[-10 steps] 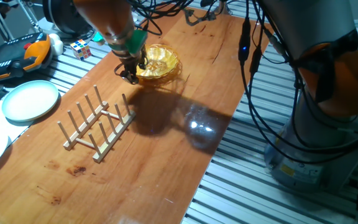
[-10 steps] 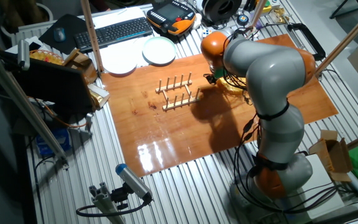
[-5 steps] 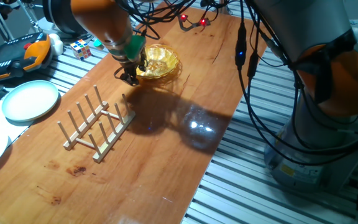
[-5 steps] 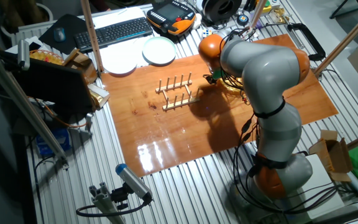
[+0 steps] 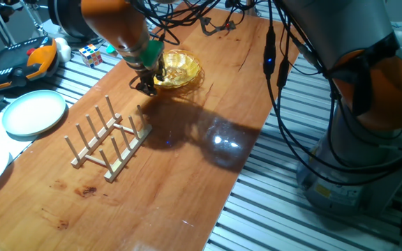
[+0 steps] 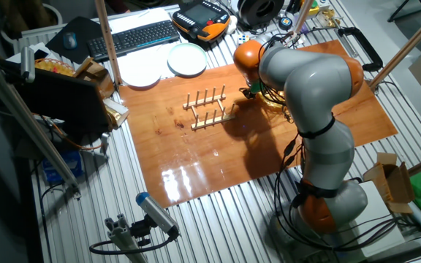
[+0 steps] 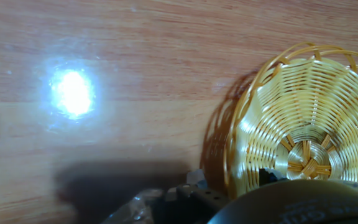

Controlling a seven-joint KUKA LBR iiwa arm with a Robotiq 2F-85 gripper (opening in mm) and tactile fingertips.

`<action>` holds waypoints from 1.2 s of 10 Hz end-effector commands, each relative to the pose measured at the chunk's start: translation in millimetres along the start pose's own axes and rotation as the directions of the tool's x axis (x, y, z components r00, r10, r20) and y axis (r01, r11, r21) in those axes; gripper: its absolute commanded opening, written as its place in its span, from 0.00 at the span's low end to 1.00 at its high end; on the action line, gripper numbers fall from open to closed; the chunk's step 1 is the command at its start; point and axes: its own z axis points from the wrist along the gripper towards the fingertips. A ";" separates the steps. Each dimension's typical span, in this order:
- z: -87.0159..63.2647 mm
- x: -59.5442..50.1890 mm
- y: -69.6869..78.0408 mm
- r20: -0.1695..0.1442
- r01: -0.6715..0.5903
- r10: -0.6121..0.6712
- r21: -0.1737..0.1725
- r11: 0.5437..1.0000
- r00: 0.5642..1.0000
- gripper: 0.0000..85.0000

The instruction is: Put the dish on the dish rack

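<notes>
While the orange-and-grey arm bends low, its fingers [image 5: 145,87] meet the near-left rim of the round amber woven dish [image 5: 176,70]; their spread I cannot tell. The light wooden pegged rack [image 5: 109,140] stands apart on the tabletop [image 5: 187,174].

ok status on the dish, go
Gripper at dish rim, grasp unclear. Dish on table, not racked. Rack empty, path clear.

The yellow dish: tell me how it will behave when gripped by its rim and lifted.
The dish looks woven from thin strands, so it is probably light and slightly springy, not brittle. Its looped rim should give grip rather than slip. Being shallow and round, it may tilt if held at one edge.
</notes>
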 end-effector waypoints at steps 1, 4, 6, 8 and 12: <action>0.1 0.2 -0.3 0.000 0.003 -0.003 0.001 1.000 1.000 0.54; -0.7 0.9 -2.5 -0.002 0.007 -0.007 -0.002 1.000 1.000 0.49; 1.6 2.2 -4.7 0.000 0.010 -0.010 -0.002 1.000 1.000 0.47; 2.4 2.8 -5.3 0.001 0.010 -0.010 -0.005 1.000 1.000 0.46; 3.0 3.8 -6.4 -0.003 0.022 -0.022 -0.024 0.999 1.000 0.01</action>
